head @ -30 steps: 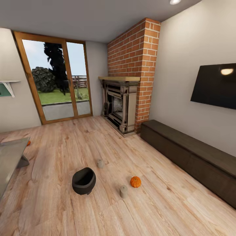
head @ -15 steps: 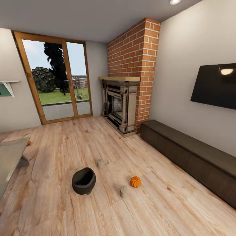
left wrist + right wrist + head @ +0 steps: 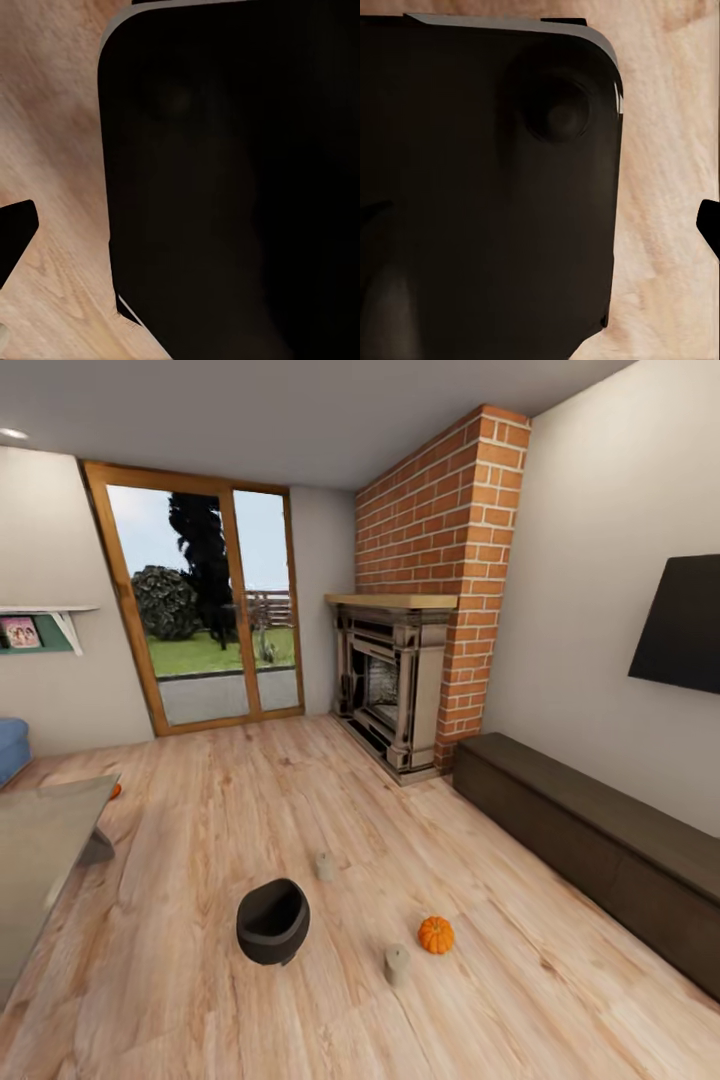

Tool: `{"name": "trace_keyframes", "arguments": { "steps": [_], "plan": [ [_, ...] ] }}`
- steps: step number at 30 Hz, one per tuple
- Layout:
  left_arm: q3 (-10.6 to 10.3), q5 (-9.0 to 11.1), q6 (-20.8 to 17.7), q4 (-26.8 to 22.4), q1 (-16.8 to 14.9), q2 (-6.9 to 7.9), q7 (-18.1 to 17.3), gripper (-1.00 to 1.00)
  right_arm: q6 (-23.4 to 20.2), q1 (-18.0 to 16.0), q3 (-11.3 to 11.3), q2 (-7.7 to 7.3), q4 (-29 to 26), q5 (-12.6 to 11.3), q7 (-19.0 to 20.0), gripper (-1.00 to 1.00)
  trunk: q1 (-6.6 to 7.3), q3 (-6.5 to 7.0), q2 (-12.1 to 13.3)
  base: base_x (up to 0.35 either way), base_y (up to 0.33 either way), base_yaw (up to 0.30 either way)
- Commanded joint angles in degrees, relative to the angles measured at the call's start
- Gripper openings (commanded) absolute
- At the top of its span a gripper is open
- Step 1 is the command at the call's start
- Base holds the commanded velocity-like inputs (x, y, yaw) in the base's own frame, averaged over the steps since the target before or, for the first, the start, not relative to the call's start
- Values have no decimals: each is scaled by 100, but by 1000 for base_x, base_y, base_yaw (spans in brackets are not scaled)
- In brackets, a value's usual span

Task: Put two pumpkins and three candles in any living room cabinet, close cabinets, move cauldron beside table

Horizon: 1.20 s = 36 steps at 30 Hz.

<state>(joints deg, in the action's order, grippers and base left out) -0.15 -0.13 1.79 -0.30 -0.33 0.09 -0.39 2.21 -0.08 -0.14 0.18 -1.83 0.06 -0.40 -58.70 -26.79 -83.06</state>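
Cauldron (image 3: pixel 272 920) upright on wood floor (image 3: pixel 200 830). Two candles (image 3: pixel 397 963) (image 3: pixel 324 865) and pumpkin (image 3: pixel 435 935) near it. Second pumpkin (image 3: pixel 115 791) beyond tabletop (image 3: pixel 40 830). Cabinet (image 3: pixel 600 850) shut along wall. Gripper states: cannot tell.

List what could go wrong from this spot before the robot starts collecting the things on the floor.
1. The cauldron, two candles and a pumpkin sit close together on the floor; driving in may knock a candle over or set the pumpkin rolling.
2. An orange shape by the table is half hidden, likely the second pumpkin, and easy to miss.
3. Two candles are in sight here.
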Motion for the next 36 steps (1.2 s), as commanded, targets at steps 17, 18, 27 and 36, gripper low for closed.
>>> {"name": "trace_keyframes", "arguments": {
  "steps": [17, 18, 27, 36],
  "plan": [
    [-2, -5, 32, 3, -4, 0, 4, 100, 23, -1, 25, 0, -2, 41, 2, 100, -3, -8, -2, 289, 0, 269],
    [-2, -5, 37, 3, -3, 0, 4, 100, 22, -1, 28, 0, -2, 44, 3, 100, -3, -9, -2, 250, 0, 113],
    [-2, -5, 66, 3, -3, 0, 4, 100, 32, -1, 32, -4, -3, 43, 4, 100, -3, -10, -2, 191, 50, 16],
    [-2, -5, 69, 3, -4, 0, 4, 100, 34, -1, 32, -1, -2, 47, 4, 100, -3, -10, -2, 121, 86, 121]
  ]
}}
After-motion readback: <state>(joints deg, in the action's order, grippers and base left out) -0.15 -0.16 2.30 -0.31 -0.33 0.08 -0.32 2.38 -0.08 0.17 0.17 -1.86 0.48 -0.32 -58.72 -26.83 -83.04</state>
